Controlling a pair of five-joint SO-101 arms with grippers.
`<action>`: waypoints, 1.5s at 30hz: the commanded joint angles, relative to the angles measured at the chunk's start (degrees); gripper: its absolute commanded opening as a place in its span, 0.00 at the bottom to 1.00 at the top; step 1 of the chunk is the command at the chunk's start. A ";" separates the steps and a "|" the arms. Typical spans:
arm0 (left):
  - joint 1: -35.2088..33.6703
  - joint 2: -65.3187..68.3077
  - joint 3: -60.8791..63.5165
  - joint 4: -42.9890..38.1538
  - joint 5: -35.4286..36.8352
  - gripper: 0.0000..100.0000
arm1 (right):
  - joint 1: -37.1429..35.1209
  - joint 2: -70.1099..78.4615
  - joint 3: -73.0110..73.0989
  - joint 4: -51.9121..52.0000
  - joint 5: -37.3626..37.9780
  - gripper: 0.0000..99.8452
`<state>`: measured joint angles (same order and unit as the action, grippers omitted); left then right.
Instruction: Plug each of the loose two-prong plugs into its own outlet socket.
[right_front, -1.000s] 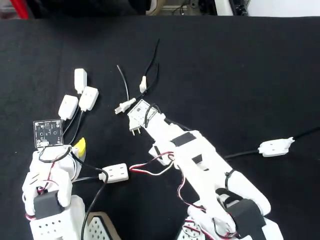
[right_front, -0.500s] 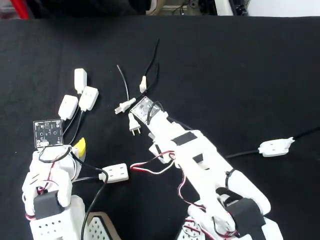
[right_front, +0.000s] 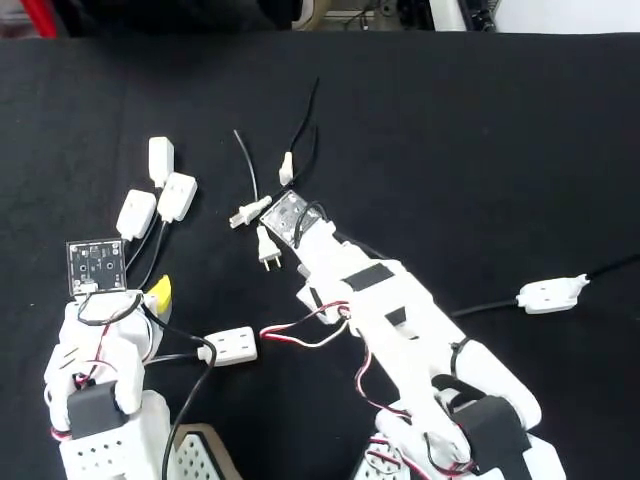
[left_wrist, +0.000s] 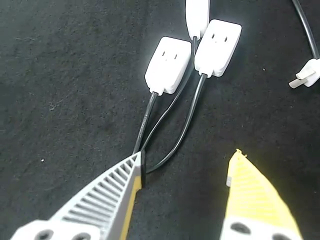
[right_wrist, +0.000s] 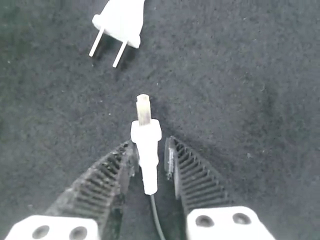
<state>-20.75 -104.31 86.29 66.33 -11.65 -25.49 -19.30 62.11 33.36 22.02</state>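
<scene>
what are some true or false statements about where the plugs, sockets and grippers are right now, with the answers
1. The right gripper has a plug between its fingers. True.
2. The left gripper is holding a plug as well. False: it is open and holds nothing.
3. A second plug lies on the black cloth with both prongs bare. True.
4. The two sockets ahead of the left gripper are already filled. False: their slots are empty.
</scene>
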 joint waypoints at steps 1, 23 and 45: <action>-0.40 -0.18 -0.31 -0.62 -0.35 0.28 | -0.97 -0.04 -2.59 -0.79 -0.35 0.10; -0.40 -0.18 -0.31 -0.62 -0.35 0.28 | -0.97 7.87 -9.71 5.10 -0.26 0.06; 4.70 -0.18 -1.10 -1.05 3.34 0.28 | -3.34 -0.84 -16.04 16.62 4.13 0.01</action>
<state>-18.64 -104.31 86.29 66.33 -10.07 -26.90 -14.81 49.98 47.16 25.63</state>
